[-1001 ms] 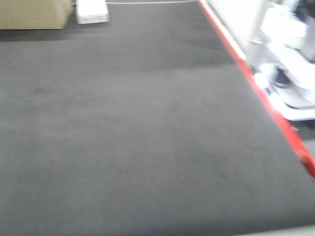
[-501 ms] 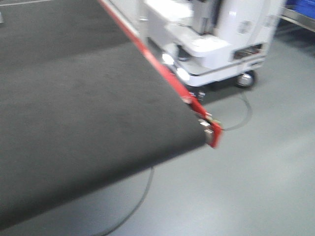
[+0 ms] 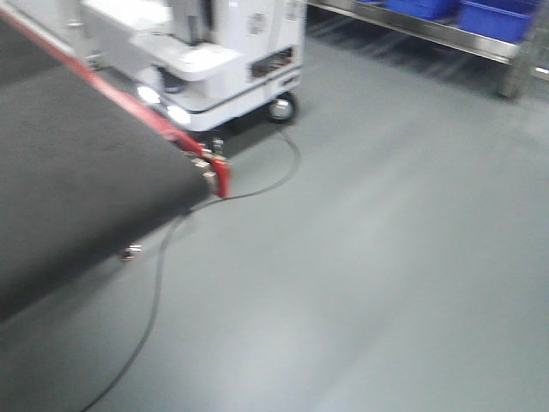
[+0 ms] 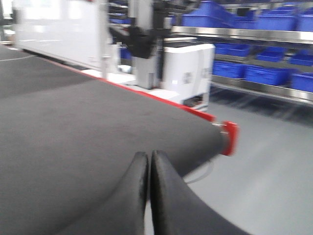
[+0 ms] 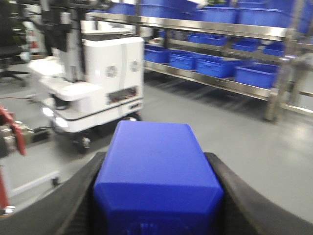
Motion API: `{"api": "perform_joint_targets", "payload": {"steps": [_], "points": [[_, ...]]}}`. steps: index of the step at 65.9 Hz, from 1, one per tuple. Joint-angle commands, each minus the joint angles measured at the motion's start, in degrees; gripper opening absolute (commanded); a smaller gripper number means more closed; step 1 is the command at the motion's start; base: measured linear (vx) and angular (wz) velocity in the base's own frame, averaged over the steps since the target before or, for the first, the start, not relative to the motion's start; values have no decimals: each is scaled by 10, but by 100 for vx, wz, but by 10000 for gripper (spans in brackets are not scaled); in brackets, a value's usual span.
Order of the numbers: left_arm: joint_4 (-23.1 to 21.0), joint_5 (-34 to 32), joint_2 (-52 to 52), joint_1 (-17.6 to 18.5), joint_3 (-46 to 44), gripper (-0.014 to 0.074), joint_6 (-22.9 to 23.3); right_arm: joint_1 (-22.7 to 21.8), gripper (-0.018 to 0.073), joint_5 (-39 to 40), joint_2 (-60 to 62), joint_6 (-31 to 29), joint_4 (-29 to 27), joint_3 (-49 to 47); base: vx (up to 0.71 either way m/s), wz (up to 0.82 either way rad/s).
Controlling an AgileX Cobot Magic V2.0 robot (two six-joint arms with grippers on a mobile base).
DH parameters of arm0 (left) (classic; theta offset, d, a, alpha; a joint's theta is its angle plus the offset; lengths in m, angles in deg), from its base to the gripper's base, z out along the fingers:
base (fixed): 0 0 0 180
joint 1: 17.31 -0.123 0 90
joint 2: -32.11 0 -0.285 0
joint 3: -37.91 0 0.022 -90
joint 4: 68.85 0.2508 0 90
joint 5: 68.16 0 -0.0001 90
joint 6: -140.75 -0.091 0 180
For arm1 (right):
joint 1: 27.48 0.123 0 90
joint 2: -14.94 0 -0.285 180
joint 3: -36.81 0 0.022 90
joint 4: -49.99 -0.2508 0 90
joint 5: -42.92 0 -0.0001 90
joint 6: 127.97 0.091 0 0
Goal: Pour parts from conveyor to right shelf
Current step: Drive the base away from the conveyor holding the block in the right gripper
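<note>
A solid blue part point(image 5: 156, 166) fills the right wrist view, and my right gripper point(image 5: 155, 157) is shut on it, one dark finger pressed against each side. My left gripper point(image 4: 148, 156) is shut with nothing in it and hangs over the dark grey conveyor point(image 4: 73, 122). In the front view the conveyor point(image 3: 69, 172) and its red edge strip sit at the left. The steel shelf point(image 5: 220, 81) with large blue bins stands beyond the grey floor, and its frame point(image 3: 446, 33) shows at the top right of the front view.
A white wheeled robot base point(image 3: 214, 60) stands beside the conveyor's red end cap point(image 3: 220, 176). A dark cable point(image 3: 159, 292) snakes over the grey floor point(image 3: 386, 257) beneath the belt's end. Blue bins point(image 4: 264, 73) line the rack's levels.
The front view has swung right, from the belt alone to its end corner and then to floor, the white robot base and the shelf. The conveyor now fills only the left side.
</note>
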Motion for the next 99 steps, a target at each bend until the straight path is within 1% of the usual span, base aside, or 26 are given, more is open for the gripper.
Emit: {"api": "perform_joint_targets", "payload": {"steps": [1,29,62,76,99], "points": [[-4,-45,-6,3,-11,-6,5,-3,-4,45,-7,-1,6,-16,-29,-62],[-4,-45,-6,3,-11,-6,5,-3,-4,45,-7,-1,6,-16,-25,-64],[-4,-45,-6,3,-11,-6,5,-3,-4,45,-7,-1,6,-16,-15,-63],[-4,-45,-6,3,-11,-6,5,-3,-4,45,-7,-1,6,-16,-8,-33],[-4,-45,-6,3,-11,-6,5,-3,-4,45,-7,-1,4,-16,4,-10]]}}
